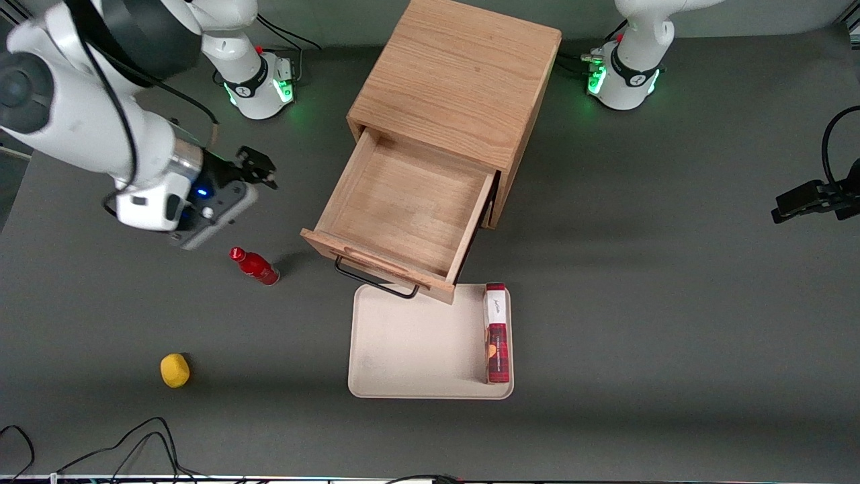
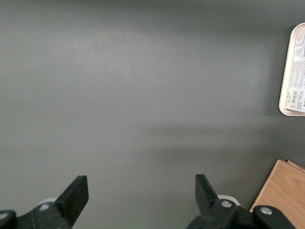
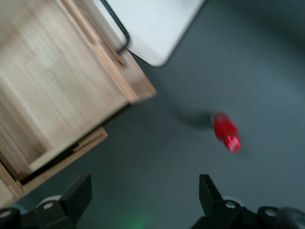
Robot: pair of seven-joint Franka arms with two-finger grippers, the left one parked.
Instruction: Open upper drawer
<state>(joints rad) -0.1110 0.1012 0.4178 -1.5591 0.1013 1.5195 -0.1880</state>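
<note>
In the front view, the upper drawer [image 1: 402, 214] stands pulled well out of the cabinet [image 1: 455, 94], its bare wooden floor showing, and its black bar handle [image 1: 376, 281] hangs over the nearest edge of the cream tray [image 1: 410, 349]. The gripper [image 1: 255, 168] sits well apart from the drawer, toward the working arm's end of the surface and raised above it, grasping nothing. A red bottle [image 1: 255, 266] stands upright between the gripper and the drawer front, and a small yellow object [image 1: 175, 370] rests nearer the camera. A red and white box [image 1: 496, 333] lies along one rim of the tray.

The left wrist view shows only bare grey surface [image 2: 143, 105], a strip of the tray [image 2: 285, 86] and a corner of the cabinet [image 2: 283, 195].

In the right wrist view, the gripper [image 3: 145, 198] has its fingers spread wide with open surface between them. The upper drawer [image 3: 62, 90] is seen open, with the lower drawer [image 3: 71, 152] shut beneath it; the handle [image 3: 118, 28] and the red bottle [image 3: 226, 131] also show.

The pull looks complete, so the step in hand is a clean retreat. The arm should keep its height and move away from the cabinet, so it neither brushes the extended drawer nor knocks the bottle over.
</note>
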